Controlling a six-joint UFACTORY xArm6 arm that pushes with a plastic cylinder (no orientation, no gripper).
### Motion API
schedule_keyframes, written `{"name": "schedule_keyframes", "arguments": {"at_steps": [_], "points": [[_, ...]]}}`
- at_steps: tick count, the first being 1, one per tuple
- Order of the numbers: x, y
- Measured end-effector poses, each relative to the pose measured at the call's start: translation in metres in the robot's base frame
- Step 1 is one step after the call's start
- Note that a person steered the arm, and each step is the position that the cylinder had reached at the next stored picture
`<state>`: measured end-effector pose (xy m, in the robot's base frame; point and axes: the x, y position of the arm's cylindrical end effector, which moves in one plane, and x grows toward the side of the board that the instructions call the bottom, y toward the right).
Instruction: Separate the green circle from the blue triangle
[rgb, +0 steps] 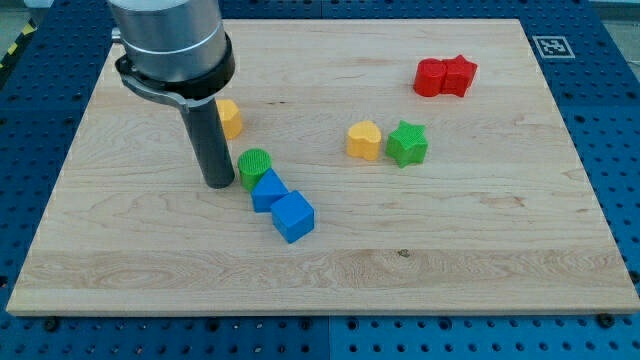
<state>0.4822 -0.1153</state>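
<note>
- Resting on the pale wooden worktop (150, 260), my tip (219, 184) is the lower end of a straight dark rod, and it stands just to the view's left of the green circle.
- Peeking out behind the rod, toward the view's top, is a small orange block (231, 117), partly hidden, so its shape is unclear.
- The green plastic circle block (253, 165) sits just beside my tip and touches the blue triangle on its lower right.
- The blue plastic triangle block (267, 190) lies between the green circle and a blue cube (293, 216), touching both.
- Near the middle, a yellow heart-shaped block (364, 139) sits just beside a green star-shaped block (407, 143).
- Toward the view's top right, two red blocks (445, 76) sit pressed together; one is a circle, the other a star.
- No jaws exist on this arm, so nothing is grasped.
</note>
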Motion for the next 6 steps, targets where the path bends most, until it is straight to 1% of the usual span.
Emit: {"name": "schedule_keyframes", "arguments": {"at_steps": [2, 3, 4, 6], "points": [[-0.002, 0.02], [-0.01, 0.031], [-0.029, 0.042], [-0.027, 0.077]]}}
